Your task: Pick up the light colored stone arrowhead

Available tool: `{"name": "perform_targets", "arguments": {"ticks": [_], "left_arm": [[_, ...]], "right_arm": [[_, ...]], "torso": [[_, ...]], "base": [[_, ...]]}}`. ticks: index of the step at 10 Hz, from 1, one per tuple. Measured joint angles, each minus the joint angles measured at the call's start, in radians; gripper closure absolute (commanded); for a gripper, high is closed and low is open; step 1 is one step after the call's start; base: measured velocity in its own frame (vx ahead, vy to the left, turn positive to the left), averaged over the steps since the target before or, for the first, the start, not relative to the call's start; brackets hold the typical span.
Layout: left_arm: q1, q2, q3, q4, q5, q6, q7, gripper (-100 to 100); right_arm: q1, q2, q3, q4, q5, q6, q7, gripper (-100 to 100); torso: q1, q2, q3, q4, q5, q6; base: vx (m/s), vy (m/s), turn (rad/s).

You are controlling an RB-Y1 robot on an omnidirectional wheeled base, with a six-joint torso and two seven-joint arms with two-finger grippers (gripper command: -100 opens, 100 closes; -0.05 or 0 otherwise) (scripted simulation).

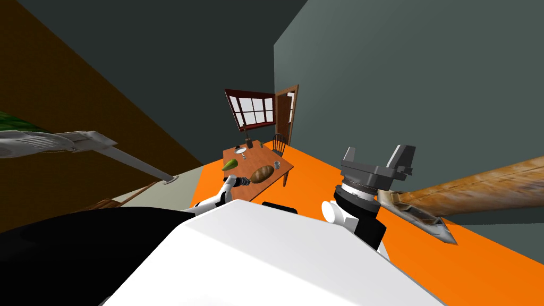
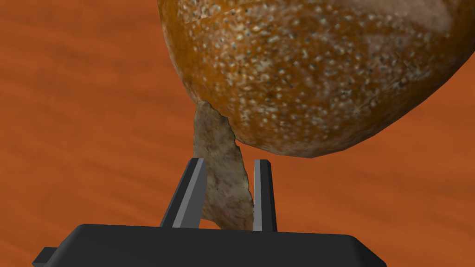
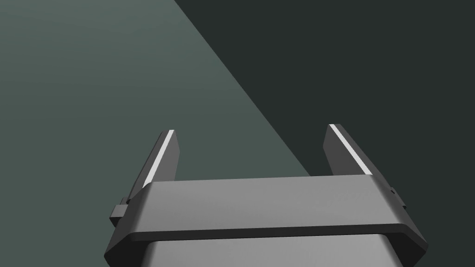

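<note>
From the head camera, a brown wooden table (image 1: 257, 158) stands on the orange floor (image 1: 319, 175). It is near a window with a dark red frame (image 1: 252, 109) and a brown door (image 1: 287, 109). On the table lie a big brown loaf of bread (image 1: 262, 173) and a green pointed thing (image 1: 230, 164). The left gripper (image 1: 243, 181) reaches in over the table's near side, just beside the loaf. The right gripper (image 1: 378, 155) is up in the air, well apart from the table. Its two fingers are far apart, with nothing between them. From the left hand's camera, the left gripper (image 2: 227, 161) has its two fingers close together. They squeeze the sides of a pale grey-brown stone arrowhead with rough chipped edges (image 2: 221, 176). The arrowhead is over the table top (image 2: 83, 116), and its far end meets the edge of the speckled loaf (image 2: 315, 69). From the right hand's camera, the right gripper (image 3: 250, 129) is wide open and holds nothing.
</note>
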Motion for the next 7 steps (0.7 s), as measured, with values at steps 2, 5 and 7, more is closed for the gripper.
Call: {"name": "perform_targets", "arguments": {"ticks": [2,5,7], "left_arm": [[0.0,0.0,0.0,0.0,0.0,0.0,0.0,100],[0.041,0.044,-0.064,-0.002,0.079,-0.041,0.019,100],[0.067,0.102,-0.112,0.04,0.161,-0.084,0.018,100]], "right_arm": [[0.0,0.0,0.0,0.0,0.0,0.0,0.0,0],[0.0,0.0,0.0,0.0,0.0,0.0,0.0,0],[0.0,0.0,0.0,0.0,0.0,0.0,0.0,0]], "torso": [[0.0,0.0,0.0,0.0,0.0,0.0],[0.006,-0.001,-0.001,-0.001,0.002,0.0],[0.006,-0.001,-0.001,-0.001,0.003,0.001]], "base": [[-0.025,0.007,-0.194],[-0.047,0.006,-0.144],[-0.034,0.01,-0.104]]}}
